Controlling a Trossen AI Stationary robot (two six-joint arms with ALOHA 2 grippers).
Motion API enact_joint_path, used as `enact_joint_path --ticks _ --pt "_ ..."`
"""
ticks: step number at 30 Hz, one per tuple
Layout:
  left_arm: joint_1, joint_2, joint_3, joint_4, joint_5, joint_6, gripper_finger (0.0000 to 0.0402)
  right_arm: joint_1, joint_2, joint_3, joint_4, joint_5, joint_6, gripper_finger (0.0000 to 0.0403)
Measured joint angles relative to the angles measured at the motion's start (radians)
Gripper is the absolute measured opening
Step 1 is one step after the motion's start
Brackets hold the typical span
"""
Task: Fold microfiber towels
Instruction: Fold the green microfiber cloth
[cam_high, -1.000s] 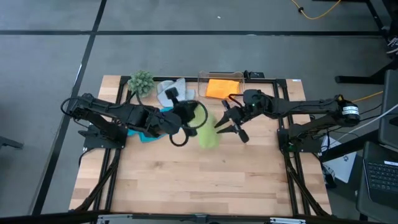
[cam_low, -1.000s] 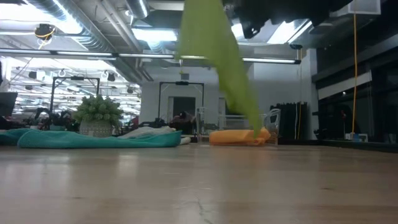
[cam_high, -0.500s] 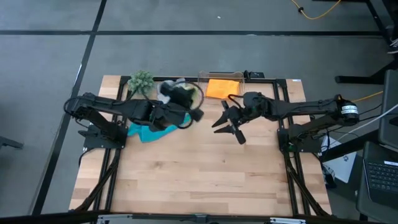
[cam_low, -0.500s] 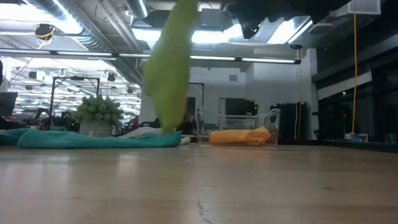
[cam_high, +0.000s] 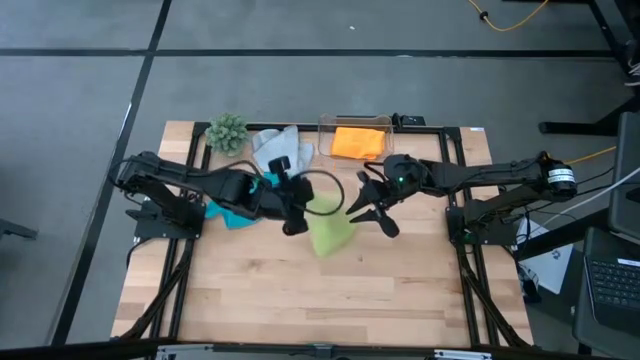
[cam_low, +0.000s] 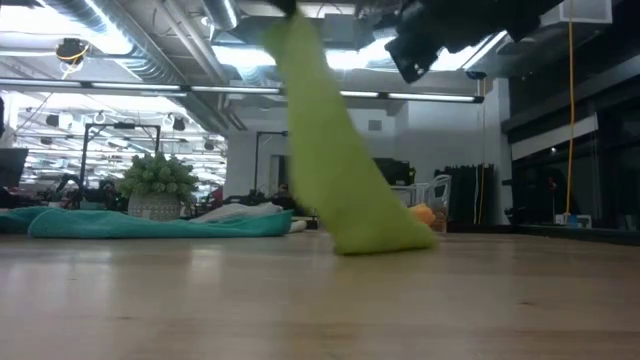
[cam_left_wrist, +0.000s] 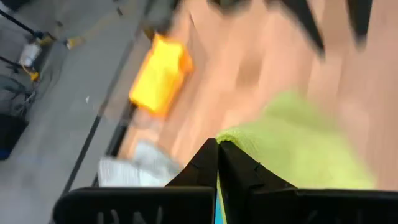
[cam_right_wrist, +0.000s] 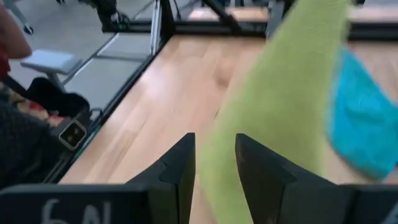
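A lime green towel hangs from my left gripper, which is shut on its top over the table's middle. In the low view the towel slants down and its lower end lies on the wood. My right gripper stands open just right of the towel, and the cloth fills the view ahead of its fingers. A turquoise towel lies under my left arm. A grey towel lies at the far edge. An orange towel lies in a clear box. My left gripper pinches the green towel's upper edge between its two shut fingers, coming slanting down from the table's left. One layer or several, I cannot tell. The towel hangs slack below the fingers, its lower end on the table. Whether my right gripper touches the towel cannot be told.
A small green plant stands at the far left corner. The clear box sits at the far edge. The near half of the wooden table is bare wood. A person's sleeve shows beyond the table's edge in the right wrist view.
My left gripper swung up and back toward the far left with the green towel, then came down and tipped forward again toward the table's middle. The towel swung with it and now slants to the right, its lower end resting on the table.
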Motion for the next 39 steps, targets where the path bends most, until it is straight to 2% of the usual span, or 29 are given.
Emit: enact_joint_path --ticks 2,9,15,20,23,27,31,34,36,39 --pt "-0.006 0.016 -0.003 -0.042 0.007 -0.010 0.0000 0.000 0.000 0.000 -0.039 0.000 0.001 0.0117" --pt "-0.002 0.062 -0.001 -0.008 -0.003 -0.050 0.0005 0.000 0.000 0.000 -0.107 0.000 0.002 0.0117" --pt "-0.005 0.069 -0.001 -0.028 -0.003 -0.055 0.0061 0.000 0.002 0.000 -0.134 0.000 0.002 0.0117" --pt "-0.006 0.061 -0.001 -0.095 -0.059 -0.069 0.0108 0.001 0.004 0.000 -0.198 0.000 -0.040 0.0117" --pt "-0.006 0.062 -0.001 -0.183 -0.109 -0.138 0.0123 0.001 0.020 0.000 -0.264 0.000 -0.052 0.0117" --pt "-0.005 0.062 -0.001 -0.314 -0.103 -0.269 0.0127 0.001 0.056 -0.039 -0.280 0.000 -0.077 0.0117" --pt "-0.011 0.062 -0.001 -0.395 -0.102 -0.361 0.0127 0.001 0.097 -0.132 -0.244 0.004 -0.141 0.0117" --pt "-0.016 0.062 -0.001 -0.407 -0.103 -0.371 0.0127 0.015 0.116 -0.203 -0.080 0.029 -0.167 0.0117" --pt "-0.020 0.062 -0.001 -0.407 -0.102 -0.369 0.0127 0.035 0.134 -0.240 0.038 0.077 -0.228 0.0117" --pt "-0.019 0.062 -0.001 -0.407 -0.102 -0.371 0.0127 0.063 0.168 -0.291 0.122 0.167 -0.368 0.0117"
